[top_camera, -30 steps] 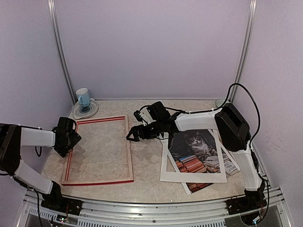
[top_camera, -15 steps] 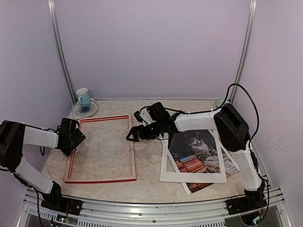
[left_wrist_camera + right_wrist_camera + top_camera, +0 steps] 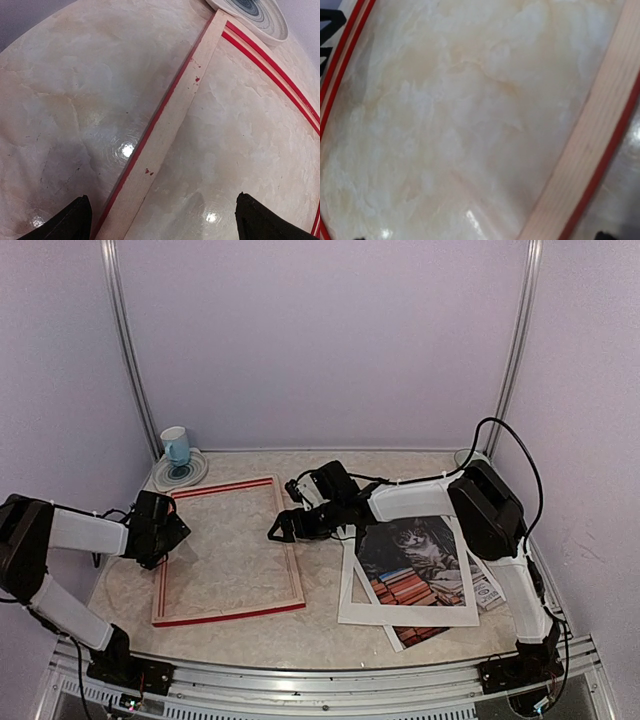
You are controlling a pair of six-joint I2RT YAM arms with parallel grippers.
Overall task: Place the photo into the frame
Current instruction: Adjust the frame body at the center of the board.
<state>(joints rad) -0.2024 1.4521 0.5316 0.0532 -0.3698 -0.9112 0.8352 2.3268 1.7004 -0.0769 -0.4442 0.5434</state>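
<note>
Pale matt wood frame [image 3: 172, 125], red edges; glossy marbled table [image 3: 65, 90]

White tubular links and bulky black joint housings on left arm [image 3: 85, 532] and right arm [image 3: 415, 498], thin black cable [image 3: 541, 478] looping over the right elbow, matte black left claw [image 3: 172, 537] and right claw [image 3: 282, 529], tapered black fingertips [image 3: 70, 222], black bases [image 3: 515, 672] on ribbed silver rail [image 3: 320, 696].

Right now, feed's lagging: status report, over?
Left tool, right tool open, straddling frame rails. Photo outside frame, white mat around it. Plate crowds frame's far corner.
</note>
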